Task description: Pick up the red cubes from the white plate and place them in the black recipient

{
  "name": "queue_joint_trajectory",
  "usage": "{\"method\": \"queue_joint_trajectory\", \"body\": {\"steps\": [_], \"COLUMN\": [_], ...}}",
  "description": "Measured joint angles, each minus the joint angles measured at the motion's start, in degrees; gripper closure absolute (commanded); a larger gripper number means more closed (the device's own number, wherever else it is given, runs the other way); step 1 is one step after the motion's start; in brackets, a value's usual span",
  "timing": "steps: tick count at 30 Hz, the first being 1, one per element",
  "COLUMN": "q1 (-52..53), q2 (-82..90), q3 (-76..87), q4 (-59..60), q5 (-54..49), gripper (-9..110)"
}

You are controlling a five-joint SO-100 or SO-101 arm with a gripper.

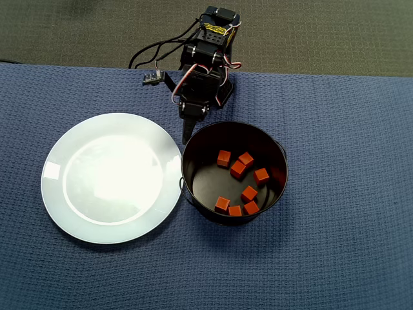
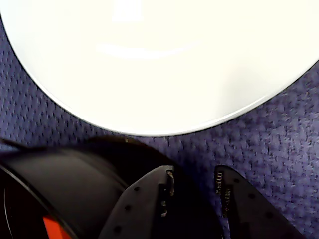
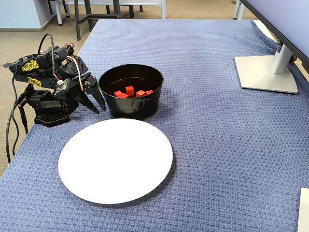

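Several small red cubes point(image 1: 238, 170) lie on the floor of the black recipient point(image 1: 193, 187), right of centre in the overhead view; the fixed view shows a few of the cubes point(image 3: 129, 90) inside the recipient point(image 3: 130, 108). The white plate point(image 1: 110, 177) beside it is bare, as it also is in the fixed view point(image 3: 116, 159). My gripper point(image 1: 187, 137) points down just outside the recipient's rim, between it and the arm base. In the wrist view the gripper point(image 2: 194, 174) is open with only cloth between its fingers, the plate point(image 2: 159, 64) above, the recipient's wall point(image 2: 65, 174) and a sliver of a cube point(image 2: 52, 229) at lower left.
A blue woven cloth point(image 3: 217, 145) covers the table. A monitor stand point(image 3: 265, 72) sits at the far right in the fixed view. The arm base point(image 3: 46, 108) and its cables point(image 1: 151, 51) are at the table edge. A white object point(image 3: 304, 208) pokes in at the bottom right corner.
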Motion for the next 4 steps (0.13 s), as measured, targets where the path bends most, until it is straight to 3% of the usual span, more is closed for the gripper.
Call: {"method": "queue_joint_trajectory", "body": {"steps": [4], "q1": [-1.8], "q2": [0.0], "q3": [0.0], "q4": [0.0], "q5": [1.1], "gripper": [102]}}
